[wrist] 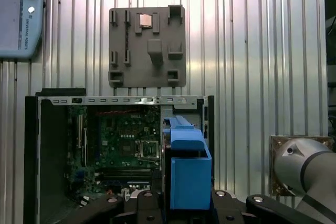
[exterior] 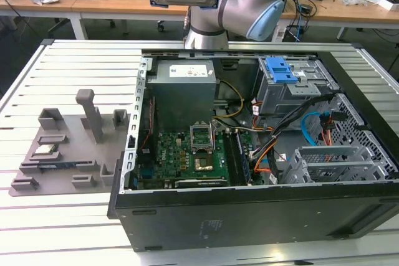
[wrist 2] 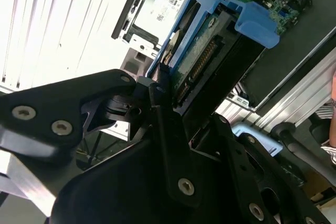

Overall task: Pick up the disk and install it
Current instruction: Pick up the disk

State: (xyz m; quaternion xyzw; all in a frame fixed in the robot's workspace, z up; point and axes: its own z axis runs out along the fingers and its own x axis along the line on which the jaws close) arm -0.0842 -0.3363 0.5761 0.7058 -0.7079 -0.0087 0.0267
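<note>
Robotics lab, robot arm (exterior: 249,7), slatted metal table (exterior: 62,228), open computer case (exterior: 249,216), cluttered desks (exterior: 118,1) behind

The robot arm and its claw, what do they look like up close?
The arm is made of thick, round silver-grey tubes, with a pale blue cap on a joint. The gripper is black, built from flat angular links and plates dotted with round silver screws.
</note>
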